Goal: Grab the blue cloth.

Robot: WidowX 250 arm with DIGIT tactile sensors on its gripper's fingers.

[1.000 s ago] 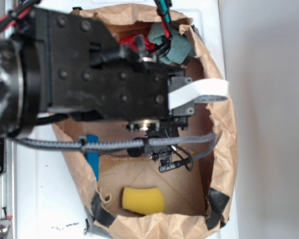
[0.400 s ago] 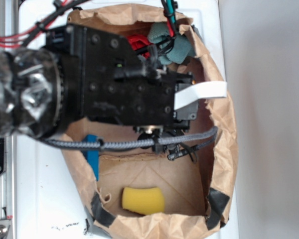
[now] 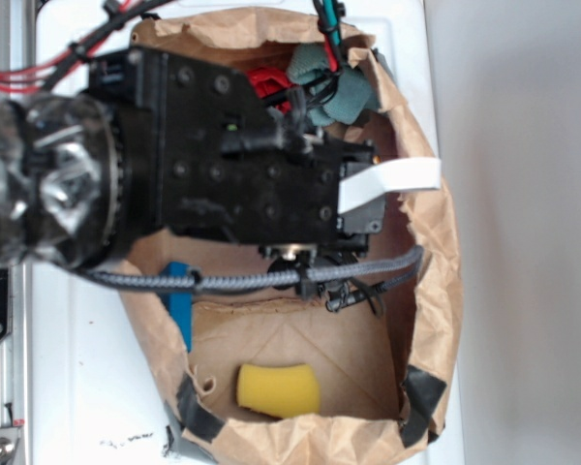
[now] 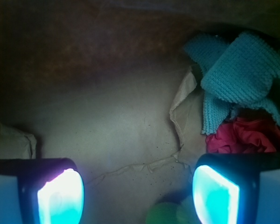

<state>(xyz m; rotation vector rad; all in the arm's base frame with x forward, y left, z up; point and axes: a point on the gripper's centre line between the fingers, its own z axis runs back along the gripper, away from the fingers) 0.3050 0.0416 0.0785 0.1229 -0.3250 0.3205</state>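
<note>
Gripper [image 4: 137, 198] is hanging wide open over brown paper [image 4: 107, 135]; pale teal-blue terry cloth [image 4: 238, 74] is lying at two o'clock, touching crumpled red cloth [image 4: 245, 137] below it.

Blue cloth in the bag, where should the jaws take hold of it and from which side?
Grip the raised, bunched fold of the blue cloth, coming from above. It lies crumpled, so that ridge gives the open jaws something to pinch. Stay on its upper part in the wrist view: the red cloth touches its lower edge.
</note>
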